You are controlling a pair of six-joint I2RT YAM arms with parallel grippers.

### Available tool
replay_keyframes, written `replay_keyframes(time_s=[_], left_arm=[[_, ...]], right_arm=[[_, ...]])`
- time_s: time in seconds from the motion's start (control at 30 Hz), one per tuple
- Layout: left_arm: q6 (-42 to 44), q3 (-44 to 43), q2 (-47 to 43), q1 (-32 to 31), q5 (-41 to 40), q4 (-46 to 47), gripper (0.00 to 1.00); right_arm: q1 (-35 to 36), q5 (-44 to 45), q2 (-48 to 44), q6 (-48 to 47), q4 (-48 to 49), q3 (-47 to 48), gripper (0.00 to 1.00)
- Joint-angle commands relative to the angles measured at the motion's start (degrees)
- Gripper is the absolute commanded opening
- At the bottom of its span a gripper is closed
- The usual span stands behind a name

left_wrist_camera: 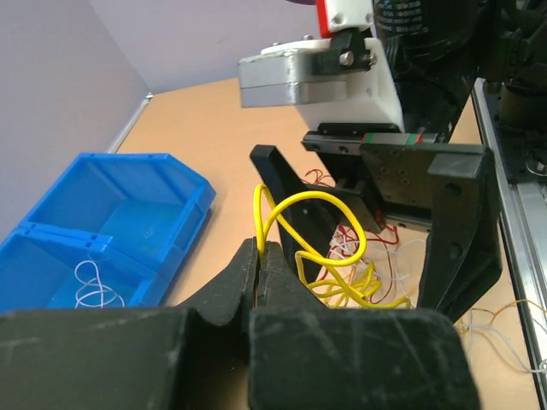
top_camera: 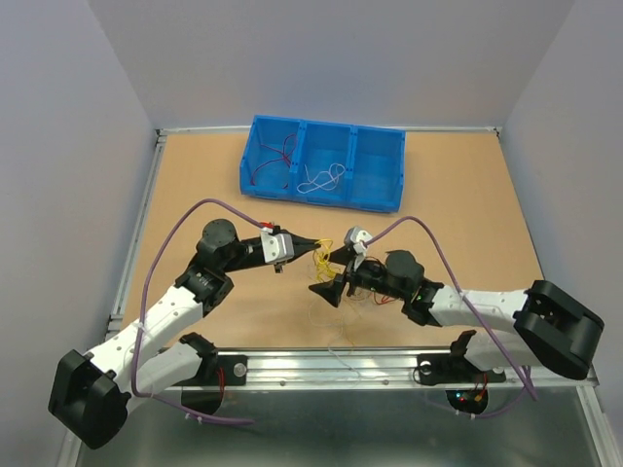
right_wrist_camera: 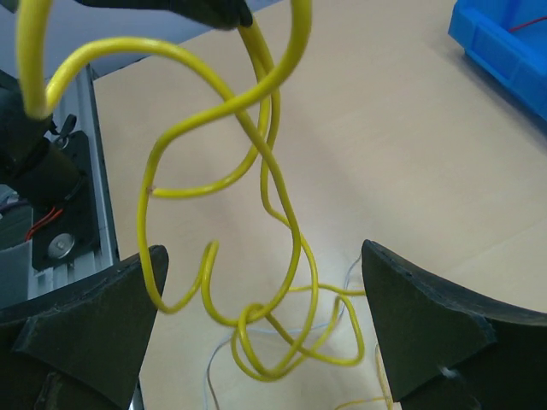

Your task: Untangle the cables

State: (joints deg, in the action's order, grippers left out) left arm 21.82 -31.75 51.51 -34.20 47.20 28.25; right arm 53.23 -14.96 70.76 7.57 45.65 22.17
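The left gripper (top_camera: pixel 313 243) is shown clamped on one strand of the yellow cable (top_camera: pixel 324 259), which is held lifted above the table (top_camera: pixel 477 224) near its middle, in front of the blue bin (top_camera: pixel 389 197). In the left wrist view the two dark fingers (left_wrist_camera: pixel 226 286) are seen pressed together, with the cable pinched between their tips; from that point it is carried upward in a loop and then drops into a tangle of yellow coils (left_wrist_camera: pixel 359 289) hanging in the air. The right gripper (top_camera: pixel 333 274) is placed directly opposite, its tips close to those of the left one, and its jaws are spread wide. In the right wrist view the hanging yellow loops are framed between the two black fingers (right_wrist_camera: pixel 94 320), and no contact with either finger can be made out. Beneath and beside the right gripper a loose clump of cables (top_camera: pixel 365 297) is spread on the table; thin red strands (left_wrist_camera: pixel 385 235) and white strands (left_wrist_camera: pixel 504 329) are distinguished there in the left wrist view, lying below the yellow coils. Whether these strands are knotted with the yellow cable cannot be told. Further cables lie in the bin at the far side of the table: red ones (top_camera: pixel 275 163) in its left compartment and a white one (top_camera: pixel 321 178) in its middle compartment.
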Motion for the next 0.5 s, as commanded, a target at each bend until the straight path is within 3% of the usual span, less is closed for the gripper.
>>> replay_keyframes(time_s=[0.0, 0.07, 0.1, 0.13, 0.2, 0.23, 0.27, 0.33, 0.47], left_arm=[[0.6, -3.4, -0.4, -0.4, 2.3, 0.5, 0.0], [0.7, -3.4, -0.4, -0.4, 2.6, 0.2, 0.0], [0.7, -3.3, -0.5, -0.4, 2.7, 0.2, 0.0], [0.6, -3.5, -0.6, -0.4, 2.5, 0.1, 0.0], [1.0, -3.8, -1.0, -0.3, -1.1, 0.1, 0.0], [0.0, -3.9, -1.3, -0.4, -4.7, 0.4, 0.07], [-1.9, -4.1, -1.3, -0.3, -14.6, 1.9, 0.2], [-5.0, -4.2, -0.7, 0.0, -23.1, 5.0, 0.32], [-6.9, -3.8, 0.3, 2.3, -28.2, 7.0, 0.62]], right_arm=[[0.1, 0.0, 4.0, -1.5, 5.2, 5.5, 0.9], [0.1, -0.5, 5.2, -1.7, 5.3, 7.4, 0.64], [0.0, -1.0, 5.5, -1.5, 5.3, 7.7, 0.22], [0.0, -0.9, 5.7, -1.2, 5.3, 8.0, 0.05], [0.1, 0.7, 4.8, 0.0, 5.3, 7.7, 0.01], [0.1, 2.9, 3.3, 1.3, 5.2, 7.4, 0.01], [0.1, 9.9, 2.1, 1.9, 4.7, 6.6, 0.01], [0.1, 18.3, -0.8, 3.2, 3.8, 6.0, 0.01], [0.0, 33.0, -2.0, 3.0, -4.3, 9.3, 0.01]])
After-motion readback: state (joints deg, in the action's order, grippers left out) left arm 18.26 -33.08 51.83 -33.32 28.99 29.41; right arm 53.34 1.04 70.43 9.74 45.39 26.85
